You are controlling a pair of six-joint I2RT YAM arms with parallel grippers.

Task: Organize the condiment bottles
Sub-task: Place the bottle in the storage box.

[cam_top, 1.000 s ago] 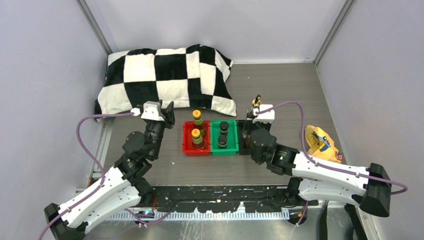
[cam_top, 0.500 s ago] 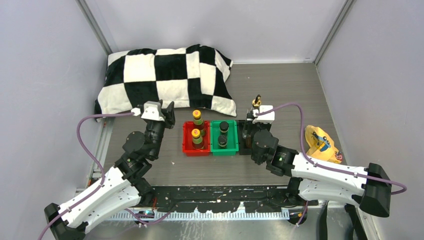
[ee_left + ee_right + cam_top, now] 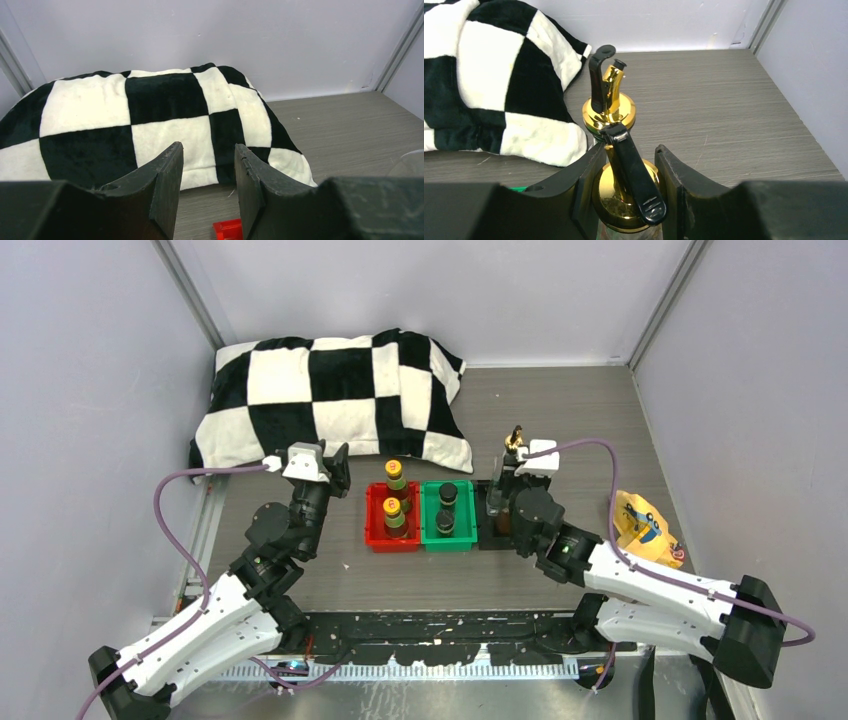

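Checked black-and-white fabric, a pillow (image 3: pixel 330 400), fills the far left of the desk (image 3: pixel 580 410). Just in front of it the left end effector (image 3: pixel 208 147) hovers with its fingers partly apart and nothing between them.

Next comes the red tray (image 3: pixel 371 522) with both orange-capped bottles (image 3: pixel 393 510) upright inside, one behind the other. The green tray (image 3: pixel 450 544) touches its right side and holds both black-capped bottles (image 3: pixel 447 492), also upright.

Right of that, a dark tray (image 3: pixel 485 540) is mostly hidden under the right arm. Here the right end effector (image 3: pixel 630 147) sits closed around the gold pourer collar of the near glass bottle (image 3: pixel 608 202), a finger tight on each side. The far glass bottle (image 3: pixel 610 107) stands upright just behind it. Both bases look to be inside the dark tray. A yellow bag (image 3: pixel 640 525) lies well apart at the right edge.

The glass bottles are probably the hardest pair to handle. They look rigid, smooth, breakable and top-heavy under the metal pourer. The collar gives a firm ledge to hold, though a grip that high lets the body swing. The hinged black lever on top looks loose and is best left out of the grip. The lower neck or shoulder would likely be steadier, and the bottle wants setting down gently and upright.
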